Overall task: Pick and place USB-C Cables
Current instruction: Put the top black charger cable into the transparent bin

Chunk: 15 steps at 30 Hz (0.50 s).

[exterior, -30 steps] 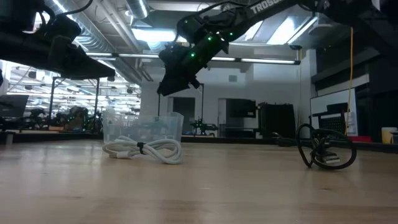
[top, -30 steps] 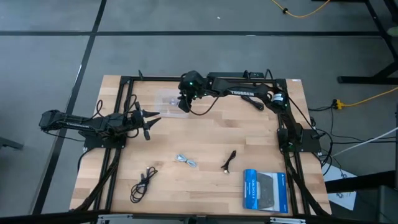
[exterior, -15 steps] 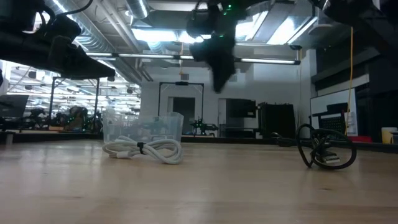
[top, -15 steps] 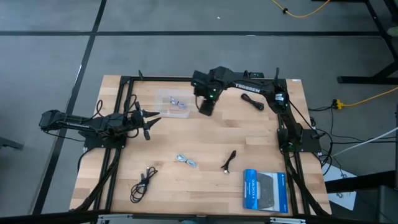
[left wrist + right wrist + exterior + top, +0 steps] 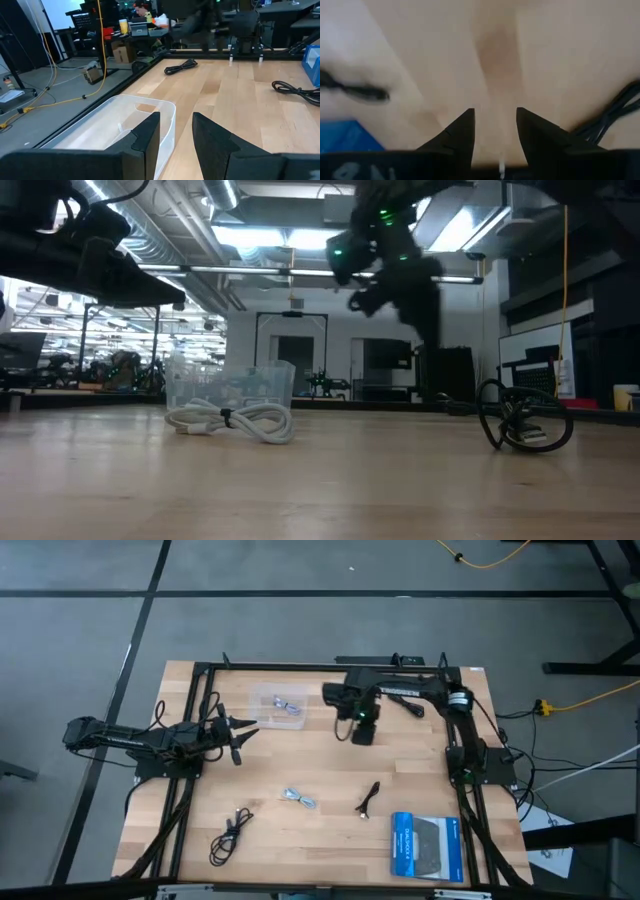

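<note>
High view: your right gripper (image 5: 362, 733) has swung away from the clear bin (image 5: 278, 708), fingers parted and empty; silver-white cable (image 5: 299, 799) and black cables (image 5: 230, 834) lie beyond, toward the blue box (image 5: 426, 846).

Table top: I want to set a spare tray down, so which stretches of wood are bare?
Bare wood lies between the clear bin and the silver-white cable, and along the left front by the black cable. The front right is crowded: another black cable and the blue box. The right tool hangs over the middle rear.
</note>
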Each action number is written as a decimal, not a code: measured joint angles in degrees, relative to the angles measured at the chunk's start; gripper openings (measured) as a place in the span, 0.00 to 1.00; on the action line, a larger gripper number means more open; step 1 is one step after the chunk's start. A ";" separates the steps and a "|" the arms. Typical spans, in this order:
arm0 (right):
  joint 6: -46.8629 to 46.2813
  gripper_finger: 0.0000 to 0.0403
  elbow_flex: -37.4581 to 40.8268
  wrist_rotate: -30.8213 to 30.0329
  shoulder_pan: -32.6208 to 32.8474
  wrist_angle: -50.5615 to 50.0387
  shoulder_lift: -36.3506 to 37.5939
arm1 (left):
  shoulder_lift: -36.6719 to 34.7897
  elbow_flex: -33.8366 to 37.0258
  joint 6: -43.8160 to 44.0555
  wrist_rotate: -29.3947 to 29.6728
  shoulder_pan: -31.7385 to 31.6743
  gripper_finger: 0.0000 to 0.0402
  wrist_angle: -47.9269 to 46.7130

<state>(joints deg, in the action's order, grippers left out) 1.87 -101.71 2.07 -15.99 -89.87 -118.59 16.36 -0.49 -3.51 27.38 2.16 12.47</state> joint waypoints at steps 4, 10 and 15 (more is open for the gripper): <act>-1.54 0.37 8.76 0.02 0.72 -0.30 7.24 | 0.00 0.00 -0.04 0.00 0.01 0.27 0.00; -7.67 0.37 21.96 -4.60 1.84 6.79 20.98 | 0.00 0.00 -0.04 0.00 -0.01 0.27 0.00; -9.69 0.37 35.14 -4.98 1.97 19.02 33.68 | 0.00 0.00 -0.04 0.01 0.00 0.27 0.00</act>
<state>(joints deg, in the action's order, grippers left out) -7.83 -66.57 -2.92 -14.02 -70.85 -84.90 16.36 -0.49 -3.55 27.40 2.16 12.47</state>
